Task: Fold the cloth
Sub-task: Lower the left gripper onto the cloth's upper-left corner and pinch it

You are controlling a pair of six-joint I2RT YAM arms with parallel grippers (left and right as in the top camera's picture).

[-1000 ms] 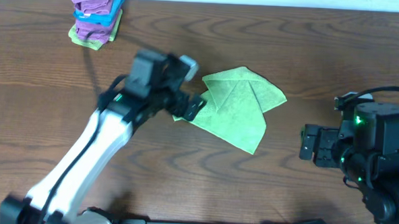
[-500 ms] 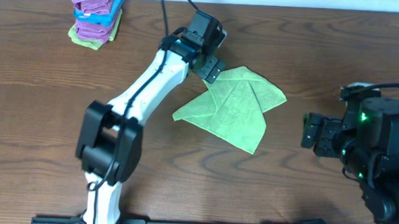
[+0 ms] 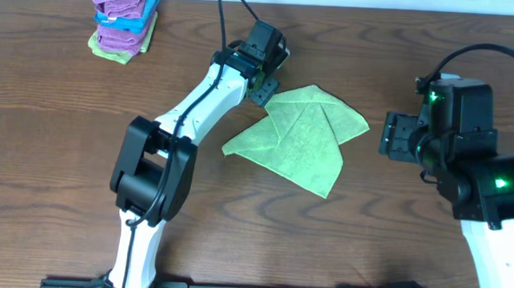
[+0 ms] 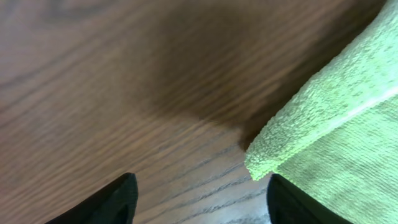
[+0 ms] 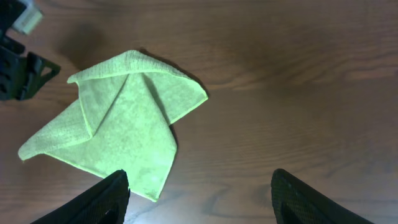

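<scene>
The cloth (image 3: 301,137) is lime green and lies partly folded into a rough triangle at mid-table, with overlapping flaps on top. My left gripper (image 3: 265,89) hovers low at its far-left corner. In the left wrist view that fuzzy cloth (image 4: 336,137) corner sits just ahead of the right finger, and the left gripper (image 4: 202,202) stands open over bare wood. My right gripper (image 3: 388,137) is open, to the right of the cloth and apart from it. From the right wrist the whole cloth (image 5: 124,124) shows ahead and left of the right gripper (image 5: 199,193).
A stack of folded purple, blue and green towels (image 3: 122,21) sits at the far left corner of the brown wooden table (image 3: 48,152). The left arm's white links stretch from the front edge up to the cloth.
The left arm has swung from the cloth's left corner up to its far-left corner and lowered there. The right arm has shifted a little toward the far side and nearer the cloth.
</scene>
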